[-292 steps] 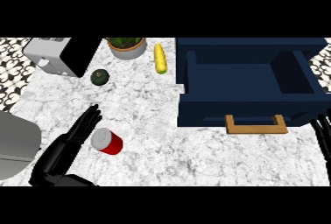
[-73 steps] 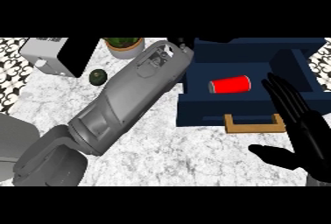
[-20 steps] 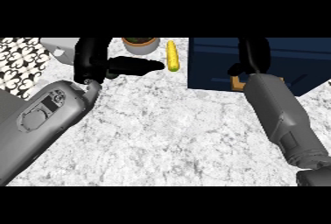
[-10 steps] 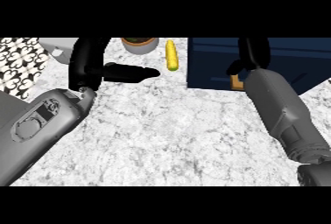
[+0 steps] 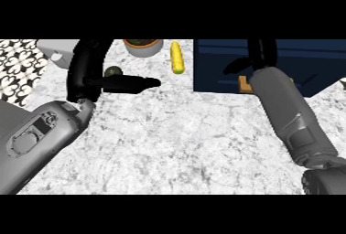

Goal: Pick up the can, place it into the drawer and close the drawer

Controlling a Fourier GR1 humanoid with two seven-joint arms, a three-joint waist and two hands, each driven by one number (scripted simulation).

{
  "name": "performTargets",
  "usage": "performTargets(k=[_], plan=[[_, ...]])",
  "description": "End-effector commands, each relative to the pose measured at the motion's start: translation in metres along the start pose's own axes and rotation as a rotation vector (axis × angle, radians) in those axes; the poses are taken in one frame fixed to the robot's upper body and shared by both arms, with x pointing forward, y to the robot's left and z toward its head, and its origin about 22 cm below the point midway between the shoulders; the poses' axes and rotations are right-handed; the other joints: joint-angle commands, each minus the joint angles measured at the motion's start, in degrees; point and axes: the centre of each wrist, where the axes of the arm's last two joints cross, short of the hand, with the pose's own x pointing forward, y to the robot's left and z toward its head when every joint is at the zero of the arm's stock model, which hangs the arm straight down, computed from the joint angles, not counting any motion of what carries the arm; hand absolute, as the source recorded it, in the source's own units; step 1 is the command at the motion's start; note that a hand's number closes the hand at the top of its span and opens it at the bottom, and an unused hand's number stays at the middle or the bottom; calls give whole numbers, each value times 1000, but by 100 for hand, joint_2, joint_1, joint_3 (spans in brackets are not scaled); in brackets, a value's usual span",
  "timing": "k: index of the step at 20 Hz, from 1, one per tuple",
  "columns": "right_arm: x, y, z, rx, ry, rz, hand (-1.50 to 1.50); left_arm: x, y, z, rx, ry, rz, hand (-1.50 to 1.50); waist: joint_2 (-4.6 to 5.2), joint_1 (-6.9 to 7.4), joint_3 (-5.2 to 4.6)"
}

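Note:
The navy drawer [image 5: 304, 64] sits at the upper right, showing only its front face, pushed in. My right hand [image 5: 260, 52] lies against that front, fingers straight and pointing away, thumb out to the left. Its forearm covers most of the wooden handle [image 5: 242, 84]. The can shows nowhere in view. My left hand [image 5: 88, 64] is at the upper left above the counter, fingers straight, thumb stretched out to the right; it holds nothing.
A yellow corn cob [image 5: 177, 57] lies left of the drawer, beside a potted plant [image 5: 143, 45]. A dark avocado [image 5: 113, 71] sits just behind my left thumb. A grey appliance [image 5: 57, 49] and patterned tiles [image 5: 17, 64] fill the far left.
My left forearm has drifted slightly left and down. The right hand stays on the drawer front, and the drawer front has not shifted.

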Motion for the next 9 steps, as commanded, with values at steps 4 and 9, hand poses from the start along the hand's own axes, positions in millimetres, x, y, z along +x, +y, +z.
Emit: performTargets(k=[4, 9], plan=[[40, 7, -16, -84, 126, -432, -150, -5, 21, -1, 38, 21, 13, -150, -68, 17, -16], [49, -7, -32, -90, 98, -483, -150, -15, 20, 10, 14, 27, 12, -150, -96, -75, -28]])
